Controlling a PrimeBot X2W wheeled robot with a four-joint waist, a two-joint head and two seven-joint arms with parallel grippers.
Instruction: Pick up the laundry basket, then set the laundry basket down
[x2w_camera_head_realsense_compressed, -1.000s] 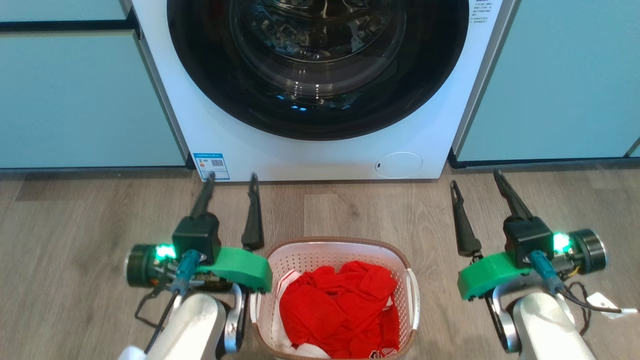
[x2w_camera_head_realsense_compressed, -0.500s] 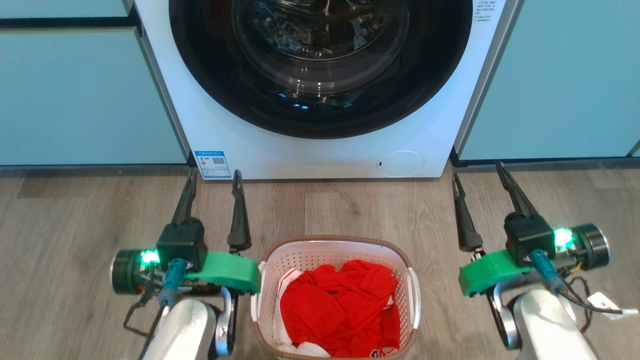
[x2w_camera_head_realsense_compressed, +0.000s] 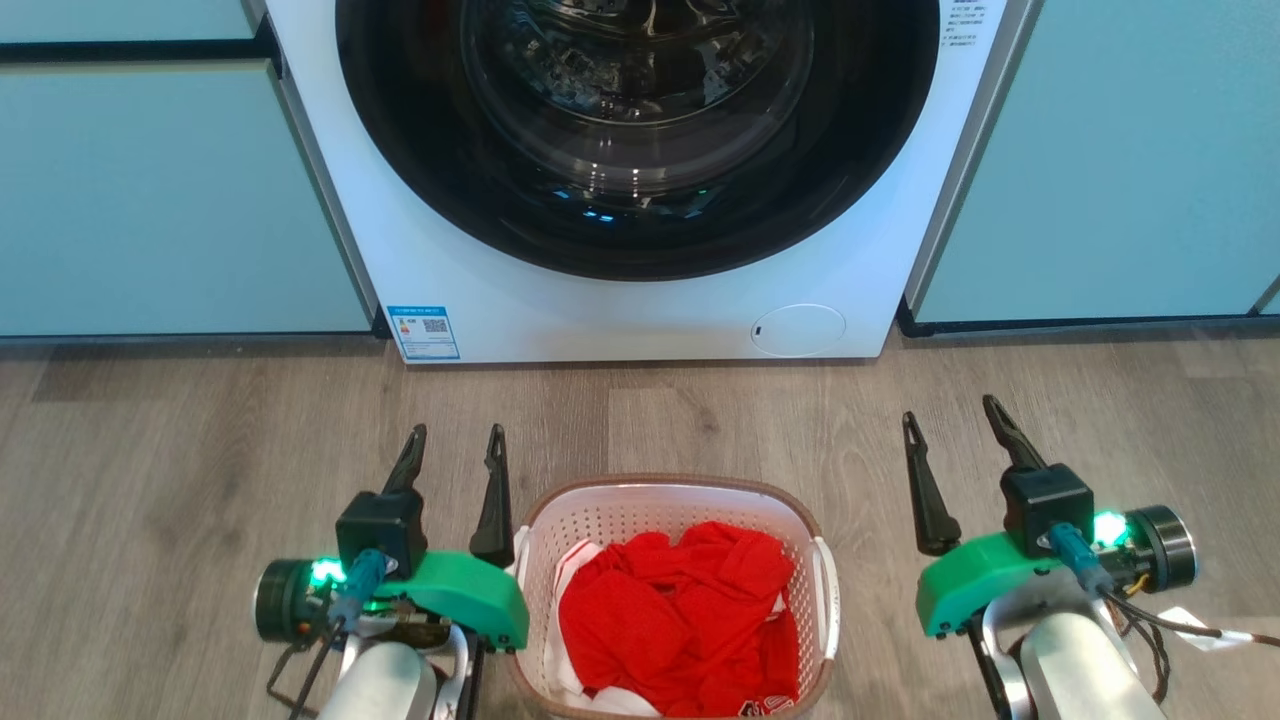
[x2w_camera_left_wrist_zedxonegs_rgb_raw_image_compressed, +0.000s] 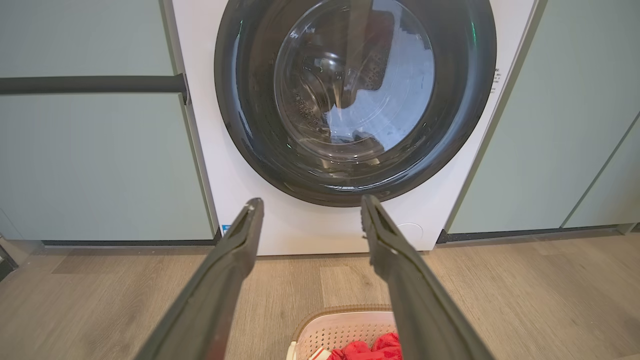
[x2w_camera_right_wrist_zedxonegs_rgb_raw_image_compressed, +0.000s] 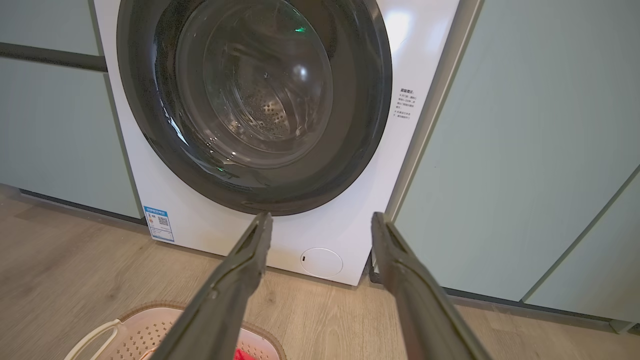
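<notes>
Bright, even light from above cast soft shadows on the wood floor (x2w_camera_head_realsense_compressed: 200, 450) and bleached the upper inner wall of the laundry basket (x2w_camera_head_realsense_compressed: 650, 505). Reflections streaked the washing machine door glass (x2w_camera_left_wrist_zedxonegs_rgb_raw_image_compressed: 350, 90). The wrist views bowed at the edges, and focus was sharp.

The white holey plastic laundry basket (x2w_camera_head_realsense_compressed: 620, 520) holds soft red cloth (x2w_camera_head_realsense_compressed: 670, 620). The grey-brown wooden floor (x2w_camera_head_realsense_compressed: 180, 470) looks matt. The round dark glass door (x2w_camera_head_realsense_compressed: 635, 90) shines.
</notes>
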